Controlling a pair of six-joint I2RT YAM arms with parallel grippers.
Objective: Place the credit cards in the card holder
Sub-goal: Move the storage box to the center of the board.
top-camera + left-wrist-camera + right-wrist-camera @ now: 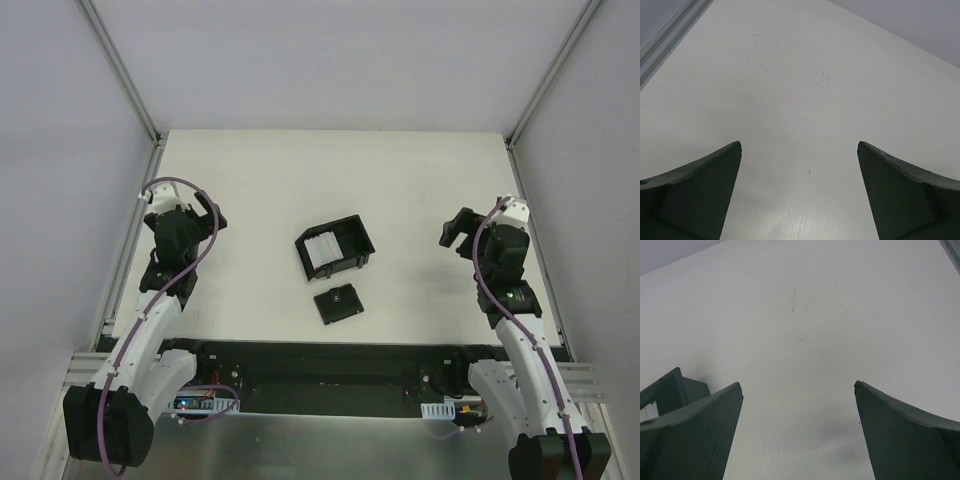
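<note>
The credit cards (320,250) are a pale whitish stack lying inside a black open-topped box (350,240) at the middle of the white table (260,180). The card holder (338,304), a small flat black wallet, lies shut just in front of that box. My left gripper (203,218) hovers over the table's left side, well away from both; it is open (799,145) with only bare table between its fingers. My right gripper (452,235) stands off to the right, also open (797,385) and empty. A corner of the box (670,390) shows behind its left finger.
Grey enclosure walls with metal rails (125,75) bound the table on the left, right and back. Both arm bases sit on the dark strip (330,365) at the near edge.
</note>
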